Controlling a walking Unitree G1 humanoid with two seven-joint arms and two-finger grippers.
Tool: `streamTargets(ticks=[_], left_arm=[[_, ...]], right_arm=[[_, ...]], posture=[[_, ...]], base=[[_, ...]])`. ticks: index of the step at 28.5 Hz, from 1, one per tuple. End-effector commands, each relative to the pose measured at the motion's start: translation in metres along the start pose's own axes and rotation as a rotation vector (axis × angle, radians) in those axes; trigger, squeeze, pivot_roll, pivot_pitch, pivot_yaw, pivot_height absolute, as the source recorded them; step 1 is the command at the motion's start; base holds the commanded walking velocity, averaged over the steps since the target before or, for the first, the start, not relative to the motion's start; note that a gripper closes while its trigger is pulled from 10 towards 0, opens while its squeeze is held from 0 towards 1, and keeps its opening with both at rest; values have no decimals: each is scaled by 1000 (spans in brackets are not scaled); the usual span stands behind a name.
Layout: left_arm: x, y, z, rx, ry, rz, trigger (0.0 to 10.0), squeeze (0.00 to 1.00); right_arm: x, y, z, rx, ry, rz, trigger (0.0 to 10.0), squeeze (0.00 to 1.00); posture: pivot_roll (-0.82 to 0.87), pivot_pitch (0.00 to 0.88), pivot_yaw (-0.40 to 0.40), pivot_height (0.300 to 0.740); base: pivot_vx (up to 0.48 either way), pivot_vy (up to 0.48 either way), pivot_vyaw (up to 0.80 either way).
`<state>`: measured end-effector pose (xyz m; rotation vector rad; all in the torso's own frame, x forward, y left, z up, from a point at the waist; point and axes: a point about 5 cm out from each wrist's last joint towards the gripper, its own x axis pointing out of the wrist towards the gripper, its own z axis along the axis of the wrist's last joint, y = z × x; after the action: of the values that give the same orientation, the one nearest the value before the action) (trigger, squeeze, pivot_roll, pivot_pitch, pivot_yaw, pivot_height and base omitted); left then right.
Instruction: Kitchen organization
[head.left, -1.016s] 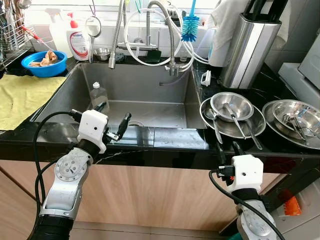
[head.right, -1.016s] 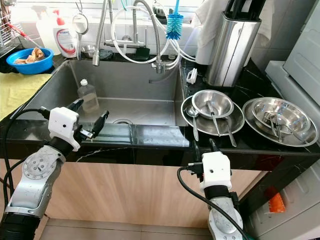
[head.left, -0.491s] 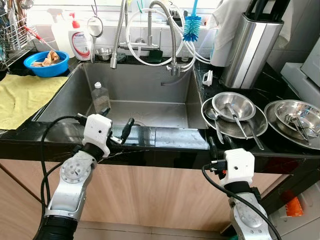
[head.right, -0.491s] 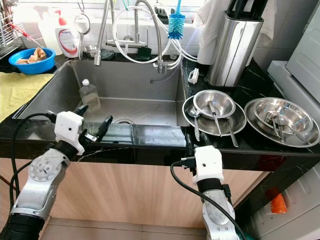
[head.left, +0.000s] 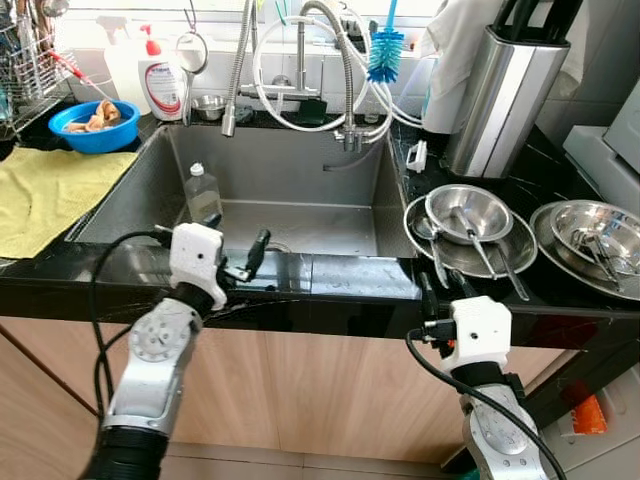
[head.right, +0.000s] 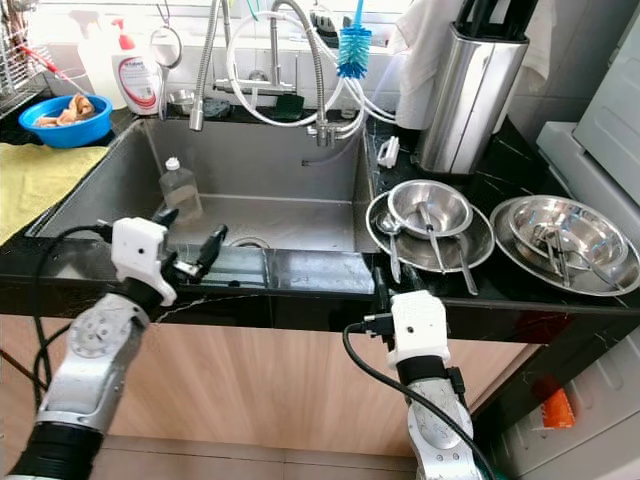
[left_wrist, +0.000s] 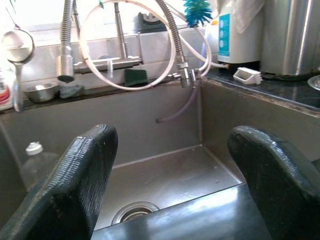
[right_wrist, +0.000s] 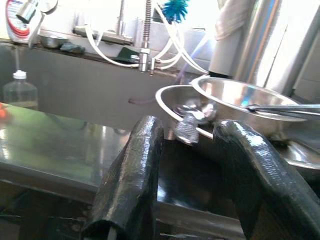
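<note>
Hovering wide over the sink (head.left: 140, 190) rim, left pincer (head.left: 232, 254) holds nothing; right pincer (head.left: 440, 290) gapes at the counter edge (head.left: 540, 310).

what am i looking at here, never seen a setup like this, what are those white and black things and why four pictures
It is a humanoid robot standing at a kitchen sink. The two wide pictures come from a stereo camera on its head, looking down; they show one and the same scene. The other two come from cameras on its wrists, each looking along that arm's own black fingers.

The white boxes with black fingers are its end effectors. The left end effector is at the sink's front edge, fingers open. The right end effector is at the counter's front edge, below the steel dishes, fingers also open. Neither holds anything.

In the sink stands a clear bottle. On the right are stacked steel bowls and plates with spoons, on the left a yellow cloth and a blue bowl.
</note>
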<state>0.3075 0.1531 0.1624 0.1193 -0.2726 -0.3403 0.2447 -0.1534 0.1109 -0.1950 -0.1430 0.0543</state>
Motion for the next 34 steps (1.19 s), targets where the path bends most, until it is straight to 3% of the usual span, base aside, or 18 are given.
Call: streamTargets(ticks=[1, 9, 17, 34], left_arm=[[-2, 0, -2, -2, 14, -2, 10000, 0], [-3, 6, -1, -1, 12, 22, 10000, 0], [0, 3, 0, -3, 12, 14, 10000, 0], [1, 9, 3, 11, 9, 29, 10000, 0]], right_arm=[[-1, -1, -2, 13, 17, -15, 10000, 0], [-4, 2, -5, 9, 36, -13, 10000, 0], [-9, 1, -8, 14, 61, -24, 10000, 0], [-12, 4, -11, 33, 81, -26, 10000, 0]], posture=[[35, 0, -24, 740], [32, 0, -24, 740], [25, 0, -13, 740], [31, 0, -14, 740]], base=[[0, 0, 0], [0, 0, 0], [0, 0, -752], [0, 0, -84]])
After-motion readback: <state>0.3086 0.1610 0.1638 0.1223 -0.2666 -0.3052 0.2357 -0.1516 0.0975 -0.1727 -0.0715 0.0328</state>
